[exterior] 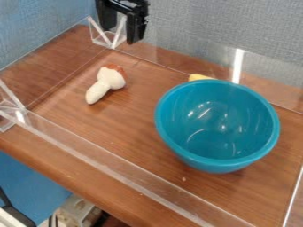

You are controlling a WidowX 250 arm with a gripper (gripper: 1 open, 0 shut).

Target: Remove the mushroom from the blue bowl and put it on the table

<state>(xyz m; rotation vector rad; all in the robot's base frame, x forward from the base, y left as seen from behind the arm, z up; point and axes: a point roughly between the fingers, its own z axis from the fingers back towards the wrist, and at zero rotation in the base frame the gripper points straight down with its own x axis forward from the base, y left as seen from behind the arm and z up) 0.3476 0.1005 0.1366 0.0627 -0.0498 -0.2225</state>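
Observation:
The mushroom point(105, 85) lies on its side on the table point(83, 124), left of centre, its cream stem toward the front left and its reddish-brown cap toward the back right. To its right stands the blue bowl point(218, 126), upright, with nothing in it. My gripper point(123, 32) hangs at the top of the view, above and behind the mushroom, pointing down. Its two dark fingers stand apart with nothing between them, so it is open. It touches neither the mushroom nor the bowl.
A yellow object point(203, 78) peeks out behind the bowl's far rim. Low clear acrylic walls point(142, 182) edge the tabletop on all sides. A clear triangular bracket point(106, 35) stands at the back left corner beside the gripper.

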